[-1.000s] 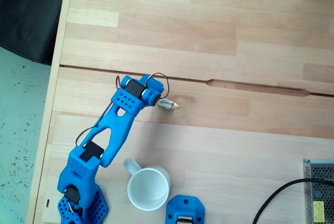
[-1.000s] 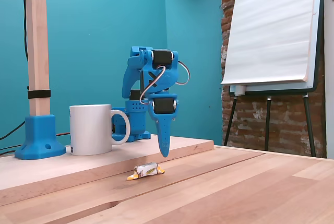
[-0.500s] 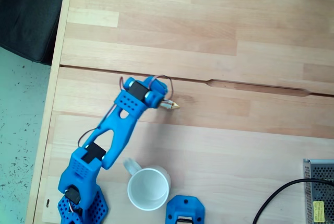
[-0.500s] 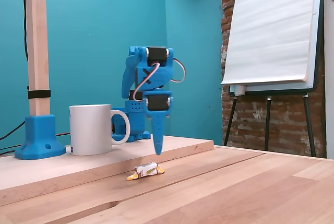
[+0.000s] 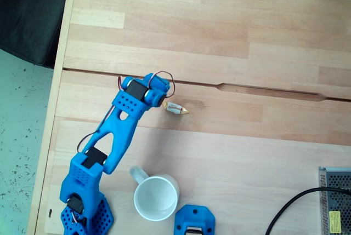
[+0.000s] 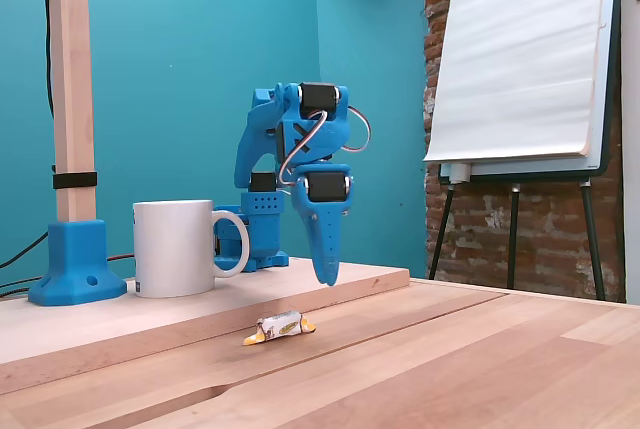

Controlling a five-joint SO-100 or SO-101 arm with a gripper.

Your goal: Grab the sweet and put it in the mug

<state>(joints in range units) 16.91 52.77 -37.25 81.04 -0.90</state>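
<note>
A: The mug [image 5: 157, 197] is the biggest of the task's things: white, upright, mouth up, standing at the near edge of the wooden table [image 5: 258, 59] in the top-down fixed view, just right of the arm's blue base [image 5: 82, 213]. Nothing lies inside it.

B: And in the side-on fixed view the mug [image 6: 176, 247] stands left of the arm, handle toward the right. Which step is this, would you say?

A: The approach, I judge. The sweet [image 5: 177, 109] lies flat on the table, well apart from the mug and far of it, not yet grasped.

B: The pose?

A: The arm [image 5: 118, 131] stretches up-frame from its base, then folds so the gripper [image 6: 325, 271] points straight down. In the side-on view its tip hangs above the tabletop, higher than the sweet [image 6: 279, 327] and to its right.

B: From above the gripper head [image 5: 155, 97] sits just left of the sweet, apart from it. The jaws?

A: I cannot tell; only 1 blue finger profile shows side-on, and the head hides them from above.

B: So the next move calls for centring the tip over that tiny wrapper, with jaws parted, then lowering to the wood before closing.
</note>
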